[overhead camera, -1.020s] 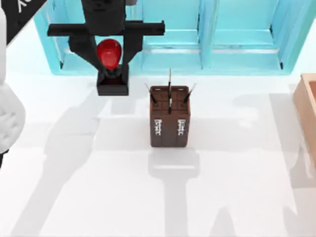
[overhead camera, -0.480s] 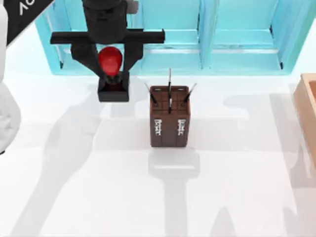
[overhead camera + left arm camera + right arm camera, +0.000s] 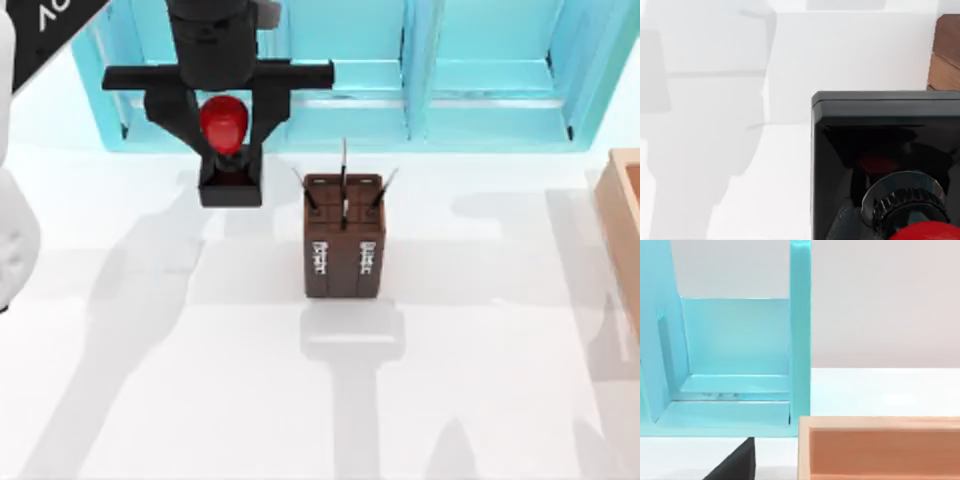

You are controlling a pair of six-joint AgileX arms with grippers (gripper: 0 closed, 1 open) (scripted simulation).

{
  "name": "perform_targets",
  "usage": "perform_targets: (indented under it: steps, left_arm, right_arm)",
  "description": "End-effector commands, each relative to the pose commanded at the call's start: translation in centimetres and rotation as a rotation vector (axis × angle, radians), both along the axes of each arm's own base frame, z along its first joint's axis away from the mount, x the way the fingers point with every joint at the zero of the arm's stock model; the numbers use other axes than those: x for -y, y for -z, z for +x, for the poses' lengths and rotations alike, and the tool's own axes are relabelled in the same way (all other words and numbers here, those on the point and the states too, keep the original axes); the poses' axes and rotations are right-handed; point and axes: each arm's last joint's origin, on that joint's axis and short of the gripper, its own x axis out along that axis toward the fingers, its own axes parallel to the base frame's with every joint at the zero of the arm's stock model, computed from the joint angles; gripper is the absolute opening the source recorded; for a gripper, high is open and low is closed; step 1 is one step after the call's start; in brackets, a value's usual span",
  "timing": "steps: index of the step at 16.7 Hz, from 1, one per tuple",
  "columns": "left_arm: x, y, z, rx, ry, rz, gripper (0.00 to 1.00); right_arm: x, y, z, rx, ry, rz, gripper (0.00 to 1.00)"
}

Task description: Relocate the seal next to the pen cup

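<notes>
1. The seal (image 3: pixel 225 140) is seen from above at the far left-centre of the white table (image 3: pixel 480 330), its glossy red knob rising over a black square block base.
2. The left gripper (image 3: pixel 223 135) is positioned over the seal, with its two black fingers (image 3: pixel 172 110) set on either side of the red knob and closed against it; the seal is held between them.
3. Whether the black base touches the table or hangs just above it cannot be told.
4. The pen cup (image 3: pixel 343 240) is found to the right of the seal, slightly nearer the camera; the two are close together but apart, with a strip of bare table between them.
5. The pen cup is shown as a dark brown upright box with divided compartments, from which thin grey pens (image 3: pixel 344 165) stick out.
6. Two white label marks (image 3: pixel 322 256) are printed on its front face; the writing on them is too small to be read.
7. In the left wrist view, the black base of the seal (image 3: pixel 880 145) is seen close up, with a corner of the brown pen cup (image 3: pixel 945 55) just beyond it.
8. A turquoise shelf unit (image 3: pixel 470 70) is stood along the far edge of the table, behind both objects.
9. A tan box (image 3: pixel 622 220) is placed at the right edge of the table, and it is also seen in the right wrist view (image 3: pixel 880 445) beside the turquoise unit.
10. White letters are partly visible on a black band at the upper left corner of the top view, but they are cut off and cannot be read.
</notes>
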Motion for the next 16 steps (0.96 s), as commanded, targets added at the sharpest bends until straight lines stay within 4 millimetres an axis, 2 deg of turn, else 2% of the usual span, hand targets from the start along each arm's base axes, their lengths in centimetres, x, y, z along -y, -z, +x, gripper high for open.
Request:
perform_targets:
  steps: [10,16]
  left_arm:
    - [0.0,0.0,0.0,0.0,0.0,0.0,0.98]
    - [0.0,0.0,0.0,0.0,0.0,0.0,1.0]
  right_arm:
    - [0.0,0.0,0.0,0.0,0.0,0.0,1.0]
    - [0.0,0.0,0.0,0.0,0.0,0.0,1.0]
